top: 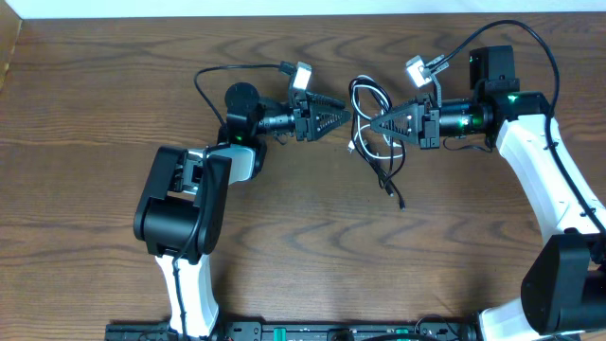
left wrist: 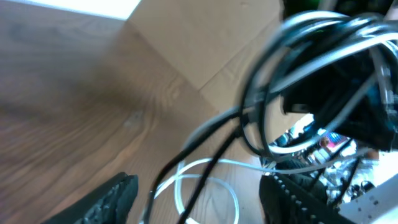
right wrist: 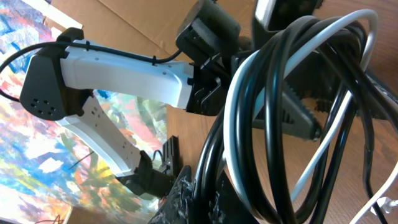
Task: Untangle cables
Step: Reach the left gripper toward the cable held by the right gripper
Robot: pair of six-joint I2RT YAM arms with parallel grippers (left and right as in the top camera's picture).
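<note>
The cables (top: 365,95) form a looped tangle of black cords and one white cord (top: 358,144) at the table's middle back, with a plugged black end (top: 399,199) trailing toward the front. My right gripper (top: 372,121) reaches in from the right and is shut on black strands of the bundle (right wrist: 249,112), pinched at its jaws (right wrist: 200,200). A white strand (right wrist: 336,25) arcs through the loops. My left gripper (top: 347,115) faces it from the left and is open (left wrist: 199,202). Between its fingers (left wrist: 115,196) I see black cords and a white loop (left wrist: 237,195), which hangs above the wood. The raised tangle (left wrist: 311,31) is blurred.
Thick black arm wires (top: 218,76) curve behind the left arm (top: 185,204). The right arm (top: 540,161) runs along the right side. The wooden table (top: 85,189) ends at a pale back edge (top: 284,11). A colourful painted panel (right wrist: 37,155) stands beyond the table.
</note>
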